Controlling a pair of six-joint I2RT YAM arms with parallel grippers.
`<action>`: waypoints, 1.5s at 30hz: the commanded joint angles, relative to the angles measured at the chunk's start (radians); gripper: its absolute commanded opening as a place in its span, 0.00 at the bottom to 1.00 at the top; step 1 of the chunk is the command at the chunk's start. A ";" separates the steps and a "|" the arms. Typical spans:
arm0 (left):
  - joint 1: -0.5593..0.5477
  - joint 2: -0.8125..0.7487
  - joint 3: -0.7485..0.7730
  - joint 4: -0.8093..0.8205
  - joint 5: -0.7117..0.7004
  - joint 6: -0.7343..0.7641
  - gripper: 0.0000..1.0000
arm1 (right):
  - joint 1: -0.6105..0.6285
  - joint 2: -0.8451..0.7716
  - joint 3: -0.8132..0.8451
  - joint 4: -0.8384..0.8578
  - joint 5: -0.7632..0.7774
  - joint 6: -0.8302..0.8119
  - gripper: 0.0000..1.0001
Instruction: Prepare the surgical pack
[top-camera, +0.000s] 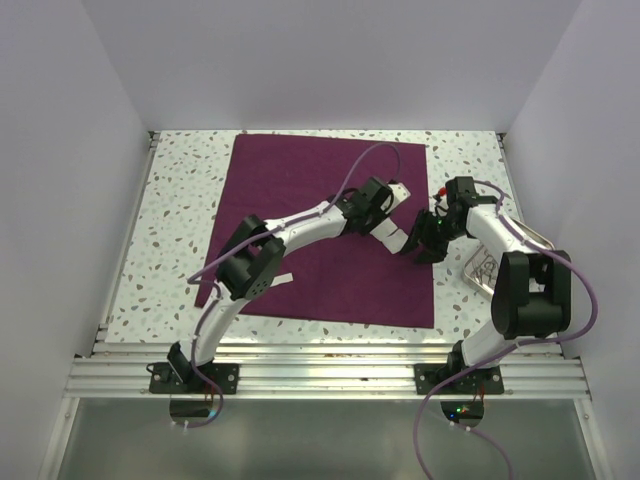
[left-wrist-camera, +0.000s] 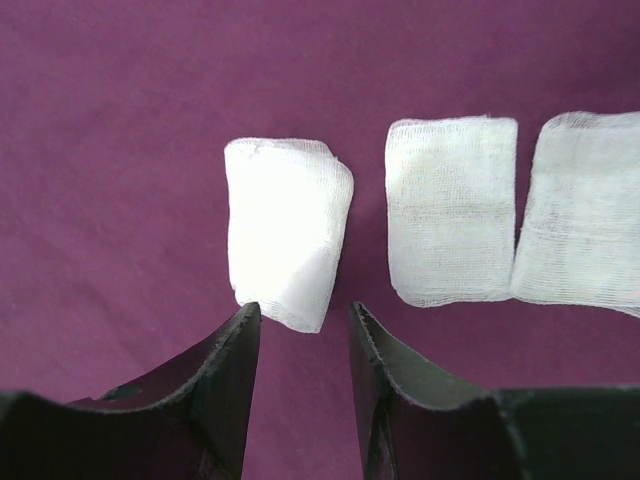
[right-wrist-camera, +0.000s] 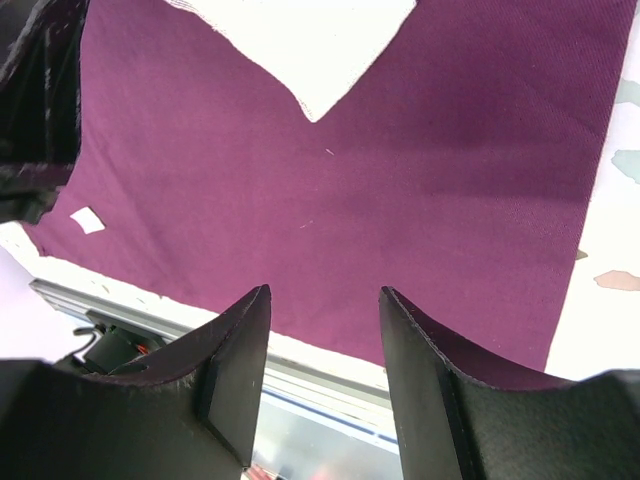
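Left jaws: parted partway, holding nothing, tips just short of a folded gauze square, with a second square and a third square beside it
Right jaws: parted, empty, hovering over the cloth's near right part
Surgical pack: spread flat mid-desk; we judge it soft, light and limp, best pinched at a corner or hem
Edges: we note hems free and speckled desk showing all round, with the steel tray crowding the right
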 joint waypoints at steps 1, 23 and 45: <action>-0.005 0.021 0.042 0.057 -0.032 0.046 0.43 | -0.003 0.005 0.018 0.001 -0.017 -0.010 0.51; -0.005 0.073 0.034 0.113 -0.084 0.078 0.34 | -0.003 0.016 0.025 -0.007 -0.018 -0.001 0.51; 0.050 -0.027 0.126 -0.001 0.045 -0.039 0.00 | -0.003 0.008 0.091 0.024 -0.086 0.114 0.51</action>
